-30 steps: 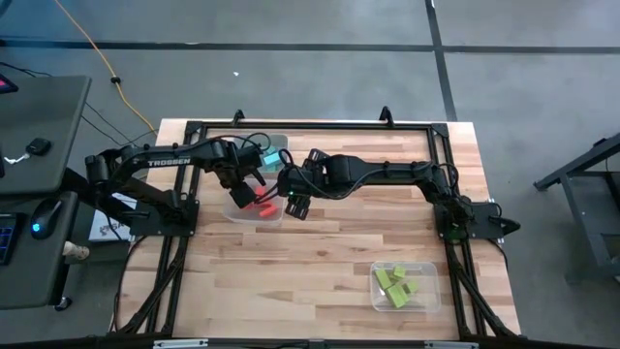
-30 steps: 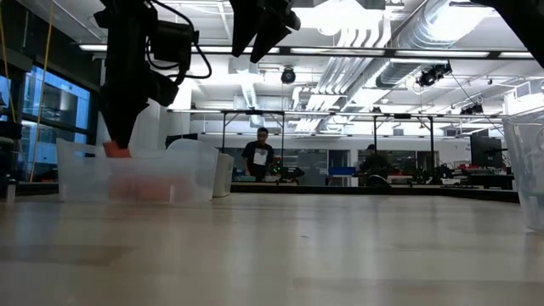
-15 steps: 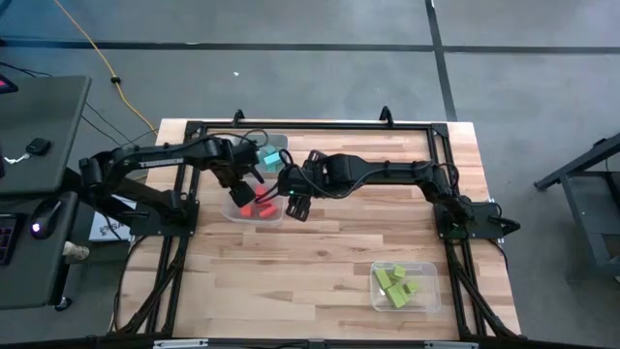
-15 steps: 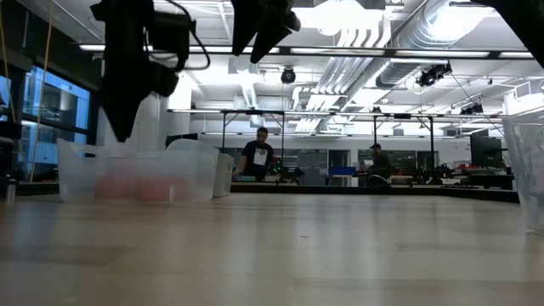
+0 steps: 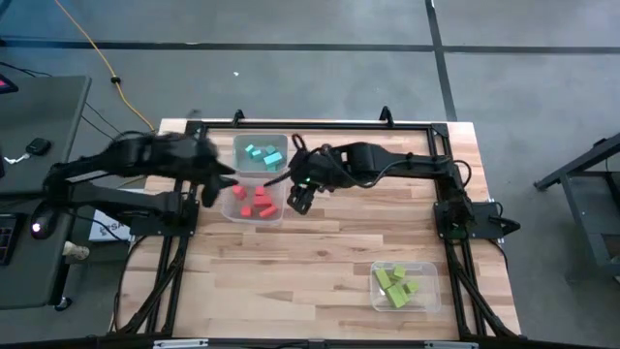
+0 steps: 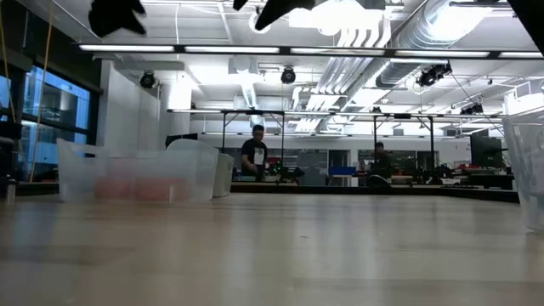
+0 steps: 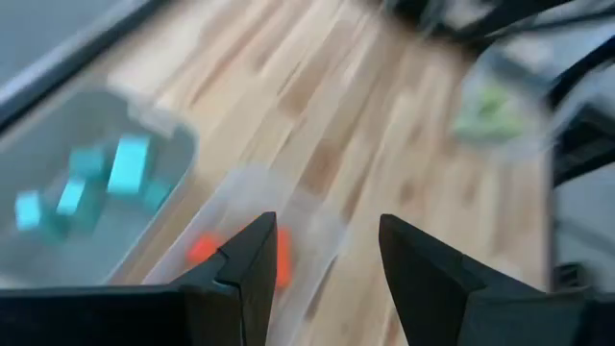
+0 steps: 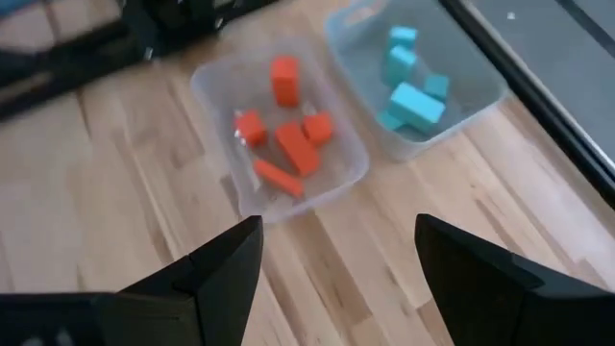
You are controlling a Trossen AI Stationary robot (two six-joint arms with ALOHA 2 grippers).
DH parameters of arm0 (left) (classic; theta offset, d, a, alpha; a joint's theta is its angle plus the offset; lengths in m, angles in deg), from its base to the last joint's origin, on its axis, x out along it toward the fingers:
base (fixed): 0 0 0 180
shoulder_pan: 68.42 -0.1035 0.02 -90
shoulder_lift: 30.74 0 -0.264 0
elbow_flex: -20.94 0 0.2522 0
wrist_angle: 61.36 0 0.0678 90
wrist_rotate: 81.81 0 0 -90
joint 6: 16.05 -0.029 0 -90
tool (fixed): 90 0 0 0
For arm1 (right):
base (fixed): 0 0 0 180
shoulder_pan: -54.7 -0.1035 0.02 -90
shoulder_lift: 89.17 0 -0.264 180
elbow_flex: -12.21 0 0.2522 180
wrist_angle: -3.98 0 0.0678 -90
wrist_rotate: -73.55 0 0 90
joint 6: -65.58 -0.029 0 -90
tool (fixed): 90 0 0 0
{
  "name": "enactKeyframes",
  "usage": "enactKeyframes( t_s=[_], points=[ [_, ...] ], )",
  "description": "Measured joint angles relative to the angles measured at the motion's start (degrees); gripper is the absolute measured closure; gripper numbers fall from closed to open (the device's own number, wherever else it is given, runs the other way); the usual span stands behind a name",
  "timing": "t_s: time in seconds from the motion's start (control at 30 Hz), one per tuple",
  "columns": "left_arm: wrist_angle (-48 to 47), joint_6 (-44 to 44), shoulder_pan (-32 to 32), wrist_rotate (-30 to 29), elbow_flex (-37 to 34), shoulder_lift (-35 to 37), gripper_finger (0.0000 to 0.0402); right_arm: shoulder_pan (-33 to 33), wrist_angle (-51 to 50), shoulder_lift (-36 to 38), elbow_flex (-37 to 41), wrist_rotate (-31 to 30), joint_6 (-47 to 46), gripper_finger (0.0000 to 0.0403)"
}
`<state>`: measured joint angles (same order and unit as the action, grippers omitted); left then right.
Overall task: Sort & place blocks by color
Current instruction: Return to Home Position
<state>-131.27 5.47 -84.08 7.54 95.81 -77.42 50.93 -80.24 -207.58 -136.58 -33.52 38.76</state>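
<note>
Several red-orange blocks (image 5: 254, 200) lie in a clear bin near the table's far left; the right wrist view shows them too (image 8: 288, 135). Several cyan-blue blocks (image 5: 263, 154) fill the clear bin just beyond it (image 8: 411, 82). Yellow-green blocks (image 5: 395, 283) sit in a bin near the table's right near corner. My left gripper (image 5: 208, 181) hangs open left of the red bin, holding nothing (image 7: 317, 264). My right gripper (image 5: 301, 197) is open above the table, right of the red bin (image 8: 336, 274).
The three clear bins (image 5: 232, 208), (image 5: 281, 143), (image 5: 426, 296) stand on the wooden table, inside a black frame (image 5: 320, 126). Bare wood lies across the middle and near side. In the low view, people stand in the room beyond the table (image 6: 255, 157).
My left gripper has let go of a red-orange block over the red bin and risen almost straight up. The block now lies in the bin. My right gripper has risen and moved slightly toward the far edge and to the right.
</note>
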Motion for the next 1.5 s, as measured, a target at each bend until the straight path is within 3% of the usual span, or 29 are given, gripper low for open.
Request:
enactKeyframes(
  t_s=[0.4, 0.67, 0.9, 1.17, 1.5],
  points=[
    [13.2, -0.7, 4.5, -7.6, -14.4, 27.4, 0.0245, 0.0, 13.3, 4.4, 0.0, -0.4, -1.6, 0.0139],
    [28.8, -5.6, 4.5, -4.4, -29.7, 39.3, 0.0245, 0.2, 17.2, 5.3, 0.0, 0.0, -1.8, 0.0139],
    [40.7, -4.5, 4.5, -3.7, -40.3, 43.5, 0.0245, 0.4, 15.2, 5.3, 0.0, 0.6, -4.3, 0.0139],
    [54.4, -2.5, 4.5, 2.1, -51.5, 44.2, 0.0245, 0.8, 15.0, 5.3, 0.0, 1.2, -6.8, 0.0139],
    [57.5, 0.3, 4.4, 2.0, -58.3, 44.2, 0.0245, 3.9, 13.2, 9.7, 0.1, 6.5, -5.0, 0.0139]
  ],
)
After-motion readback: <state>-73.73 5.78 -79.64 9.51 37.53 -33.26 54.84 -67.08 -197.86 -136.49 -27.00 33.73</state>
